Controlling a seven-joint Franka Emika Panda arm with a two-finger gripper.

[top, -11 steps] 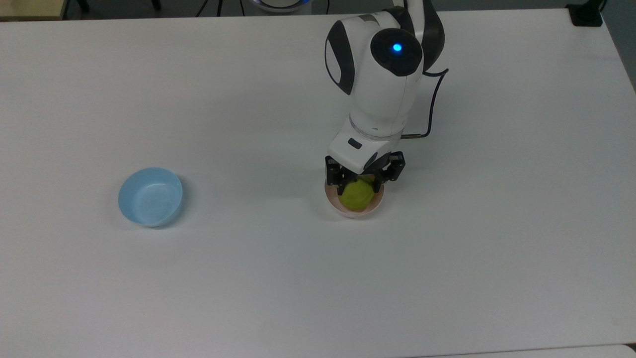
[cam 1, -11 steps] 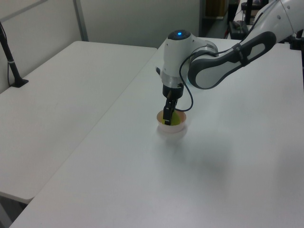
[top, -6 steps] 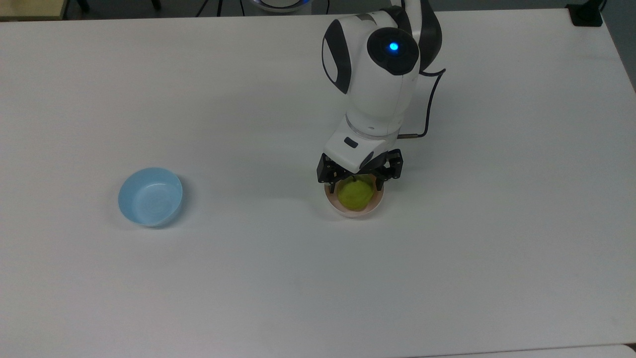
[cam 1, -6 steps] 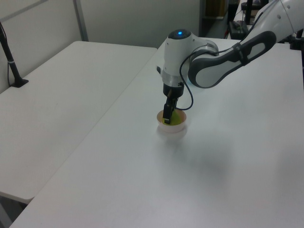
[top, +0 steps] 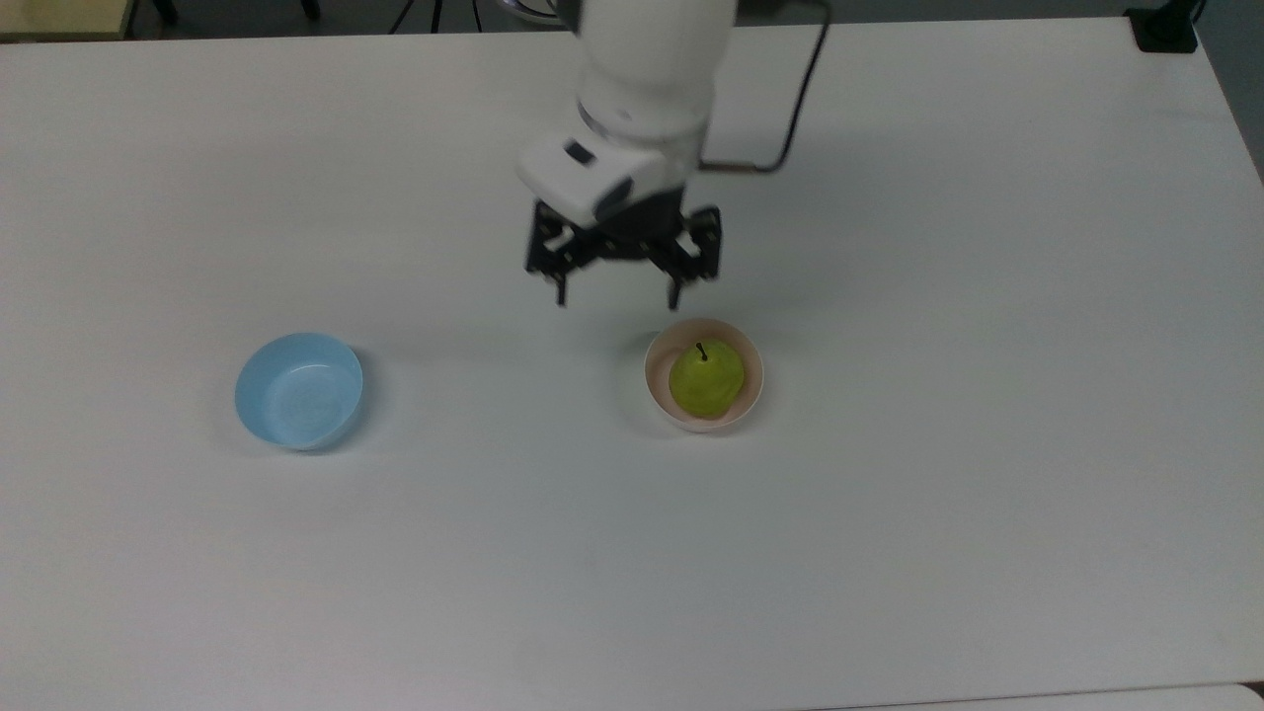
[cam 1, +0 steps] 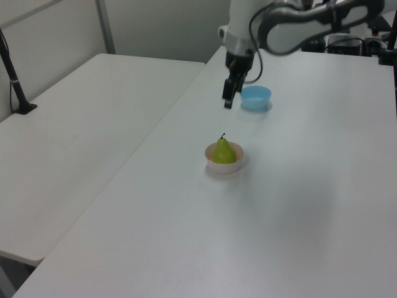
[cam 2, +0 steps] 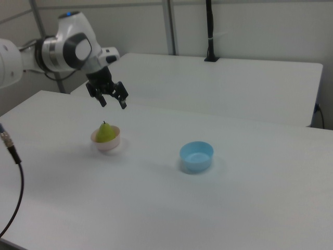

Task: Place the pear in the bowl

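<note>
The pear (top: 706,380) sits upright inside the pink bowl (top: 656,383), stem pointing up, its yellow-green body filling most of the bowl's inside. In the left view the pear (cam 1: 223,151) rises above the rim of the bowl (cam 1: 234,166); in the right view the pear (cam 2: 105,132) stands likewise in the bowl (cam 2: 114,144).

The gripper (top: 619,293) hangs above the table (top: 987,494), clear of the pear and the bowl. Its two fingers are spread wide apart and hold nothing. In the top view it lies above and slightly toward the top view's left of the bowl. In the left view the gripper (cam 1: 227,99) hangs in the air above and behind the bowl, fingers pointing down. In the right view the gripper (cam 2: 113,103) hangs above the bowl, with both fingertips visibly separated.

A light blue bowl (top: 298,391) stands on the table well apart from the pink bowl, toward the top view's left. It holds nothing. In the left view the light blue bowl (cam 1: 255,98) lies beyond the pink bowl, just beside the gripper as seen from there. In the right view it (cam 2: 196,157) lies toward the right view's right of the pink bowl.

A dark cable (top: 790,118) runs from the arm's wrist
</note>
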